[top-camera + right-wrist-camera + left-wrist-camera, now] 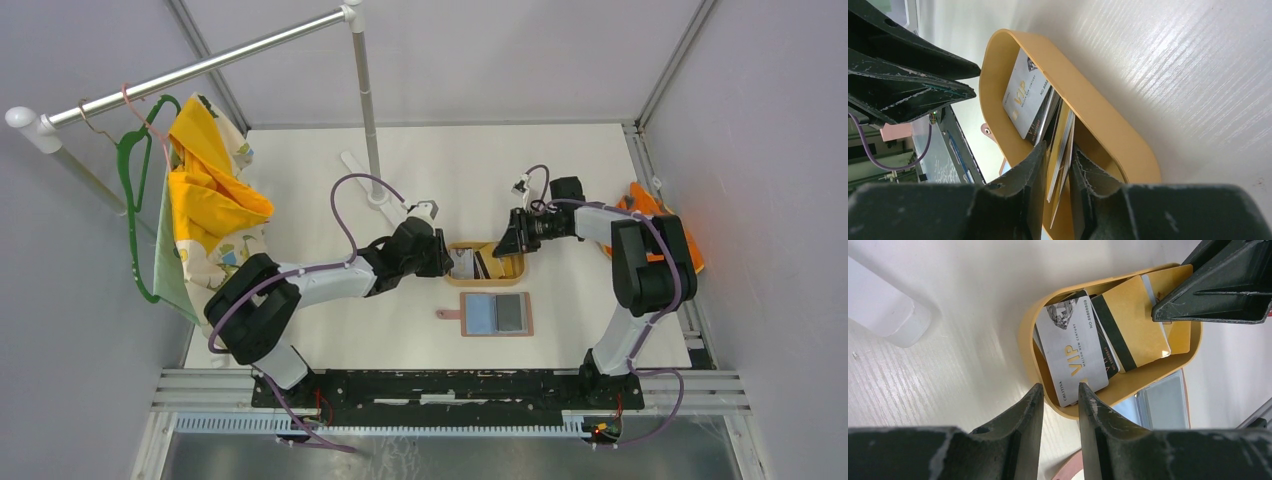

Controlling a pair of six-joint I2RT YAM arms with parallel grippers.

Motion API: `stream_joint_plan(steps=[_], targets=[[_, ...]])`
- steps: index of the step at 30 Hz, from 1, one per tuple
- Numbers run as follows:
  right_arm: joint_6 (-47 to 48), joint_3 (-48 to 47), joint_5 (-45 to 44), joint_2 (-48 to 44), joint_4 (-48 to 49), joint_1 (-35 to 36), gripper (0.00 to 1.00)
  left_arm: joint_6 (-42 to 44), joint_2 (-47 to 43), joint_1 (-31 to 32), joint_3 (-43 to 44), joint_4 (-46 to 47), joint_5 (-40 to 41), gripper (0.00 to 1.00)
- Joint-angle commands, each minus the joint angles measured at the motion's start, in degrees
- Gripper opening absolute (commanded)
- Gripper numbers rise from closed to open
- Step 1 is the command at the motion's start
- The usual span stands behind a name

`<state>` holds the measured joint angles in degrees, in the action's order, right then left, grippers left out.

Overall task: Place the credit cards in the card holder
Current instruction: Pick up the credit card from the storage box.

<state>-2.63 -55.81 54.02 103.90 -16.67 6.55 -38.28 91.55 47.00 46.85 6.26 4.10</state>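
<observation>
A tan oval tray (pixel 452 277) holds several credit cards. In the left wrist view a silver VIP card (pixel 1070 347) lies on a dark card, beside a gold card with a black stripe (pixel 1133 322). My left gripper (pixel 447 257) (pixel 1058 392) is open and empty at the tray's near rim (pixel 1030 340), by the silver card's corner. My right gripper (pixel 503 245) (pixel 1060 157) reaches into the tray's other end, part open around the edges of two gold cards (pixel 1064 135) standing between its fingers. The reddish-brown card holder (pixel 497 314) lies open just in front of the tray, with its snap tab to the left.
A clothes rail with its pole (pixel 366 100) and white base (pixel 375 192) stands behind the left arm. Hangers and a yellow cloth (pixel 205 190) hang at the left. An orange object (pixel 648 215) lies at the right edge. A white foot (pixel 888 310) shows near the tray.
</observation>
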Motion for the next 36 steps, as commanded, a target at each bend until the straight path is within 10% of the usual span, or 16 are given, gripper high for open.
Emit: stream_joint_plan(steps=[1, 21, 25, 30, 36], targets=[[0.9, -1.7, 1.7, -2.8, 0.2, -1.0, 0.28, 1.1, -2.5, 0.3, 0.2, 2.7, -0.6, 0.38], [4.3, -1.8, -5.3, -10.5, -1.1, -4.5, 0.00, 1.9, -10.4, 0.3, -5.3, 11.3, -5.8, 0.38], [6.3, 0.6, -2.9, -16.2, 1.0, -5.2, 0.00, 1.4, -14.0, 0.3, -9.7, 20.6, -10.2, 0.51], [4.1, 6.6, 7.9, -22.4, 10.7, -5.2, 0.00, 0.3, -16.4, 0.3, -15.5, 35.3, -18.5, 0.74], [-17.6, 20.0, 17.7, -28.8, 40.5, -4.5, 0.00, -0.5, -13.1, 0.2, -17.1, 46.2, -25.4, 0.78]])
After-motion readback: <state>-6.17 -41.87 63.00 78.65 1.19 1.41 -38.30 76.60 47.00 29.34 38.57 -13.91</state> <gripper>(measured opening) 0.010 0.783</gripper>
